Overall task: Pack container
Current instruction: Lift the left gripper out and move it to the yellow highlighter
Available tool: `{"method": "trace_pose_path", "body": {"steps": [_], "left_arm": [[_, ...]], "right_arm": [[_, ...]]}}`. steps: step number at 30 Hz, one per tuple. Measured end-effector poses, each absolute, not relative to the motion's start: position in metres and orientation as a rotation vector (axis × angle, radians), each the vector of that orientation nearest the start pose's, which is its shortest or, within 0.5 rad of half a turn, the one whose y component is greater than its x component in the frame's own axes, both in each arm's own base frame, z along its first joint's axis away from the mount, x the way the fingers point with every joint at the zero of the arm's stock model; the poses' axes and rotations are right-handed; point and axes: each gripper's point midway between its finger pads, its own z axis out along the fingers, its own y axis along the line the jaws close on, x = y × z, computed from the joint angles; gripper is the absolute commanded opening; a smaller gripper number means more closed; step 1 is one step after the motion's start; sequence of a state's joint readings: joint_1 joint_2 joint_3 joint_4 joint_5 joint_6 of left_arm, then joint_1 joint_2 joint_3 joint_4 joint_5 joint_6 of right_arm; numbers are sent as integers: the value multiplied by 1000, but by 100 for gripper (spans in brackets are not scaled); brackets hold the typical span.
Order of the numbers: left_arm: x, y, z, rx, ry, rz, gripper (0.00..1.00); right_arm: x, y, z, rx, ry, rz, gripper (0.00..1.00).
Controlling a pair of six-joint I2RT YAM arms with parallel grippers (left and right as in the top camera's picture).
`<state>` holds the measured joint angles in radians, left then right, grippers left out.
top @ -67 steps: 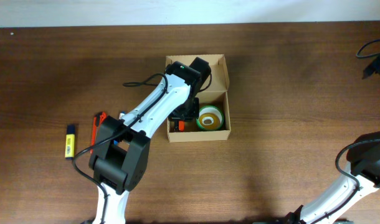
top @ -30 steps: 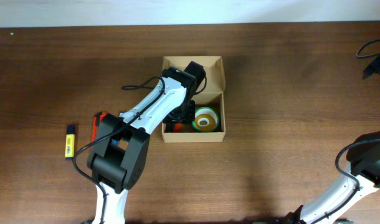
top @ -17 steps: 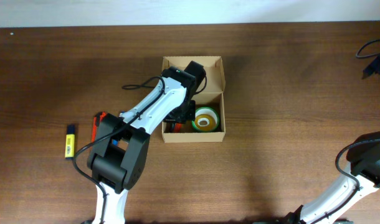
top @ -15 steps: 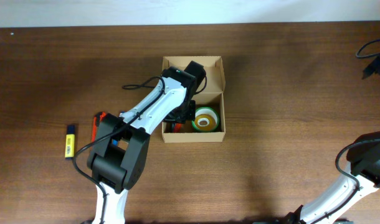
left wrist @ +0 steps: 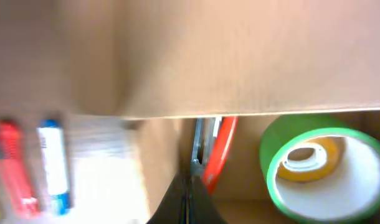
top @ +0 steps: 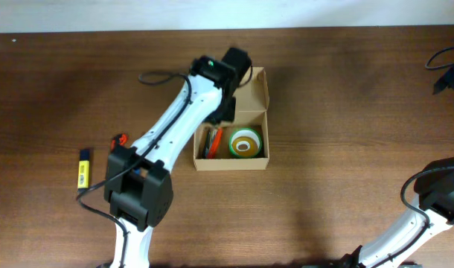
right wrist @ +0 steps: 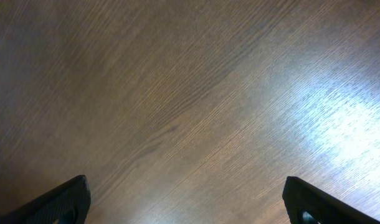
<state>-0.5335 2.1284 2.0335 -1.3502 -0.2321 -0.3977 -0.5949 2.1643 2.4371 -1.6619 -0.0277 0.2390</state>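
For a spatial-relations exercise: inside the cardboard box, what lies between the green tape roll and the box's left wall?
A slender orange item lies there, inside the cardboard box beside the green tape roll; the overhead view shows it.

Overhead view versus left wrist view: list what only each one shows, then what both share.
Only overhead: the yellow marker on the table and the container's open flap. Only left wrist: the left fingers, closed together, and a blurred blue pen outside the box wall. Both: the green tape roll and an orange-red tool inside the container.
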Motion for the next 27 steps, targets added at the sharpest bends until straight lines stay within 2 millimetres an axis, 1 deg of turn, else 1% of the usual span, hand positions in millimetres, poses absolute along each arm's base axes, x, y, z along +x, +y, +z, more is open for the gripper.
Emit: {"method": "trace_pose_path", "body": {"steps": [4, 6, 8, 9, 12, 14, 16, 17, 18, 19, 20, 21, 23, 24, 26, 27], "left_arm": [[419, -184, 206, 247, 2751, 256, 2], [424, -182, 239, 249, 2676, 241, 3], [426, -176, 266, 242, 2619, 222, 3], [426, -172, 274, 235, 2603, 216, 3], [424, -143, 299, 175, 2565, 212, 3], [424, -111, 315, 99, 2531, 219, 3], [415, -71, 329, 4, 2488, 236, 6], [406, -49, 335, -50, 2468, 250, 9], [395, -31, 338, -89, 2449, 266, 13], [382, -12, 341, -138, 2422, 279, 20], [369, 3, 342, -175, 2396, 292, 29], [354, 14, 341, -206, 2371, 302, 36], [326, 29, 333, -242, 2343, 317, 44], [314, 32, 325, -248, 2338, 318, 47], [293, 36, 298, -246, 2379, 333, 48], [286, 37, 283, -240, 2412, 339, 49]], "right_arm": [[360, -238, 214, 1194, 2705, -8, 99], [360, -238, 214, 1195, 2705, -7, 99], [360, -238, 214, 1194, 2706, -8, 99], [360, -238, 214, 1194, 2706, -8, 99], [360, -238, 214, 1193, 2706, -8, 99], [360, -238, 214, 1194, 2706, -8, 99], [360, -238, 214, 1194, 2706, -8, 99], [360, -238, 214, 1194, 2706, -7, 99], [360, -238, 214, 1194, 2706, -8, 99], [360, -238, 214, 1194, 2706, -8, 99], [360, -238, 214, 1194, 2706, -8, 99], [360, -238, 214, 1194, 2706, -8, 99], [360, -238, 214, 1195, 2706, -9, 99], [360, -238, 214, 1194, 2706, -8, 99], [360, -238, 214, 1194, 2706, -8, 99], [360, -238, 214, 1194, 2706, -8, 99]]}}
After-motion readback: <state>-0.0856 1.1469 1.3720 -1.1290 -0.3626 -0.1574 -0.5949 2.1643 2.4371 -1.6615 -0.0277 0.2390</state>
